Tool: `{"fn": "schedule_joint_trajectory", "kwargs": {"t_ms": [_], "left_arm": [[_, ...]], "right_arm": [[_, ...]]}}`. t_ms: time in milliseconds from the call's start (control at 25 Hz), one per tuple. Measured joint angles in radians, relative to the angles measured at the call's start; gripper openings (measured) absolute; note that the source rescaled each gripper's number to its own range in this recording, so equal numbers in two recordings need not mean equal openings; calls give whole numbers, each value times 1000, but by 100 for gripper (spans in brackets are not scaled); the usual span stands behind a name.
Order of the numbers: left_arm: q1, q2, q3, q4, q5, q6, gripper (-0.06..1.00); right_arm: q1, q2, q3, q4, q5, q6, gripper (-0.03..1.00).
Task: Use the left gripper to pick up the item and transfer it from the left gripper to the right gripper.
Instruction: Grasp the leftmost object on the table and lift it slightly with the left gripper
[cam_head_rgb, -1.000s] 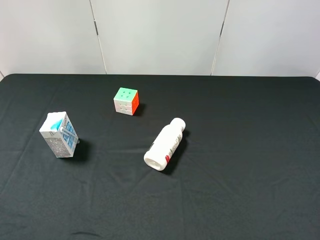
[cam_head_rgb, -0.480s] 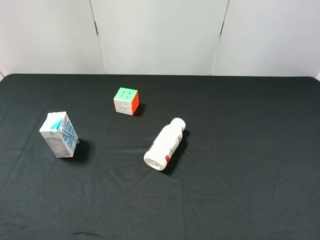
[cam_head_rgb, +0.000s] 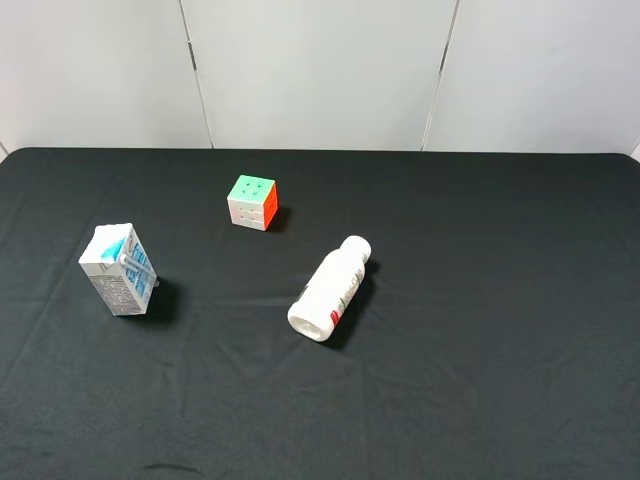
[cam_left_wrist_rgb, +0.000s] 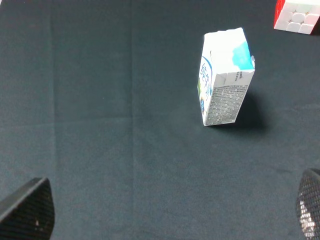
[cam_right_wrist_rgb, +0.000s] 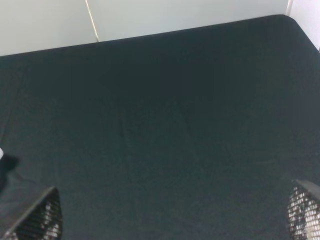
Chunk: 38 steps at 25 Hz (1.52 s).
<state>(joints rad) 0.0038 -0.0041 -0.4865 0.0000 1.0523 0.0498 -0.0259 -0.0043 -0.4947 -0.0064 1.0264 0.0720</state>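
Observation:
The item, a small white carton (cam_head_rgb: 118, 270) with light-blue print, stands upright on the black table at the left. In the left wrist view the carton (cam_left_wrist_rgb: 222, 85) stands ahead of my left gripper (cam_left_wrist_rgb: 167, 212). That gripper is open and empty, well short of the carton, and only its two fingertips (cam_left_wrist_rgb: 27, 210) show at the frame's corners. My right gripper (cam_right_wrist_rgb: 170, 217) is open and empty over bare black cloth, with its fingertips (cam_right_wrist_rgb: 37, 215) at the frame's corners. Neither arm shows in the exterior high view.
A multicoloured puzzle cube (cam_head_rgb: 251, 201) sits behind and right of the carton; its corner shows in the left wrist view (cam_left_wrist_rgb: 297, 15). A white bottle (cam_head_rgb: 330, 288) with a red-marked label lies on its side near the middle. White wall panels (cam_head_rgb: 320, 70) stand behind the table's far edge.

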Motion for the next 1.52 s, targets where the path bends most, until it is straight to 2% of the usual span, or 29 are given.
{"fn": "schedule_joint_trajectory", "kwargs": {"t_ms": [440,800,1320,1520], "left_arm": [[0,46,-45,0,4,0,100],[0,312,-186,0,9,0,100],[0,723,-294,0,-9,-1,100],[0,874,-323,-47,-31,-4,100]], "right_arm": [[0,0,0,0,-1,0,100],[0,0,0,0,-2,0,100],[0,0,0,0,-2,0,100],[0,0,0,0,-2,0,100]]}}
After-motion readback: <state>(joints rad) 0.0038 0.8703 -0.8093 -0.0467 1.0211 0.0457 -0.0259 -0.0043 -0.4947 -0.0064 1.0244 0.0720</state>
